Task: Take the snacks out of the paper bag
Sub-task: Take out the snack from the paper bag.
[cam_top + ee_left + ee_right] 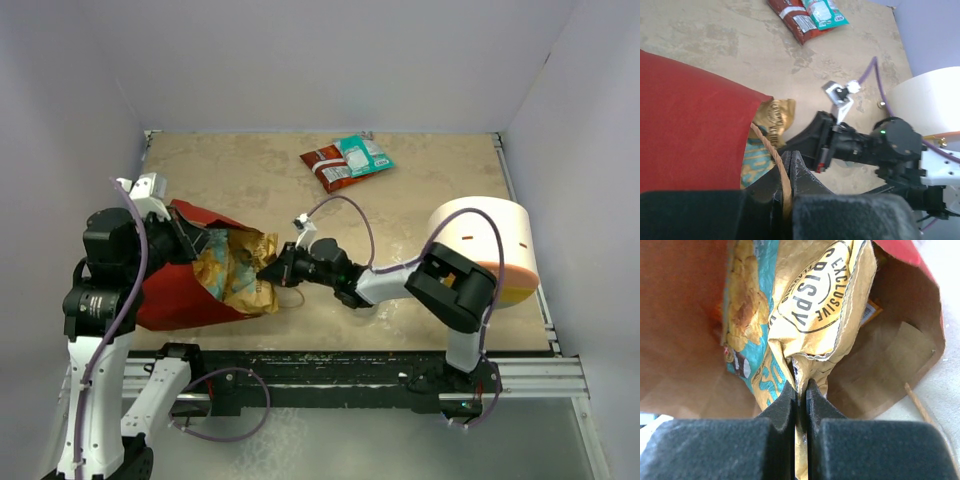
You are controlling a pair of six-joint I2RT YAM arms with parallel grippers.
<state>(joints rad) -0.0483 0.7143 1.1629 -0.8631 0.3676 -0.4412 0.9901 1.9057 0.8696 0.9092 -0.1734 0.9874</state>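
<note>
Golden-tan packet (810,315) sits clenched in the right jaws, seemingly for pulling out, while the left jaws steady the paper bag (690,125) by its handle (771,150).

Your top view looks down from behind the arms over the whole table (240,170). Your left wrist view sits close beside the paper bag (690,125), facing the right arm (880,147) at lower right. Your right wrist view peers into the bag's mouth; all share the golden-tan packet (815,315).
</note>
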